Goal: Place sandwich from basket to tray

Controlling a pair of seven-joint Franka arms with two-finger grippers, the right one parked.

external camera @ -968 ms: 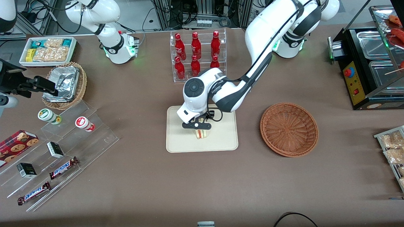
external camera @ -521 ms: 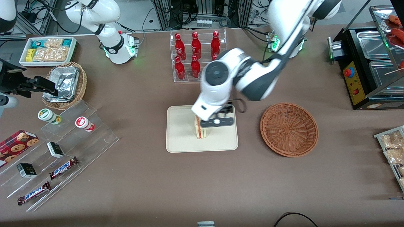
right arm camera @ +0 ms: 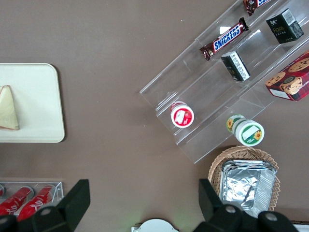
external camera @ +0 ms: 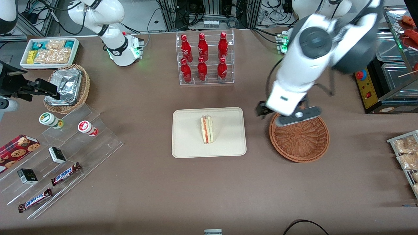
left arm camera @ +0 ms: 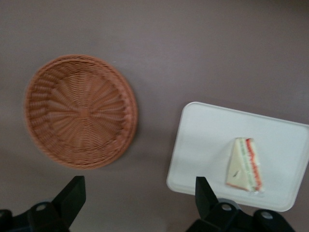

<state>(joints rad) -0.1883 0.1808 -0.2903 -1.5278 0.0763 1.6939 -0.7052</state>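
Note:
The sandwich (external camera: 207, 130) stands on its edge on the cream tray (external camera: 186, 143), its red and green filling facing up. The reddish-brown basket (external camera: 298, 135) is beside the tray, toward the working arm's end, and holds nothing. The left gripper (external camera: 284, 115) hangs high above the basket's rim nearest the tray, open and empty. The left wrist view shows the open gripper (left arm camera: 139, 198) over bare table between the basket (left arm camera: 79, 111) and the tray (left arm camera: 207, 145), with the sandwich (left arm camera: 245, 164) on the tray. The right wrist view shows the tray (right arm camera: 34, 96) and part of the sandwich (right arm camera: 7, 108).
A clear rack of red bottles (external camera: 204, 58) stands farther from the camera than the tray. A tan basket of foil (external camera: 67, 88), a white snack bin (external camera: 49, 52) and clear steps with snacks (external camera: 65, 153) lie toward the parked arm's end. A black warmer (external camera: 382, 65) stands at the working arm's end.
The gripper let go of the sandwich on the tray, rose, and swung toward the working arm's end to above the basket. The sandwich stays on the tray.

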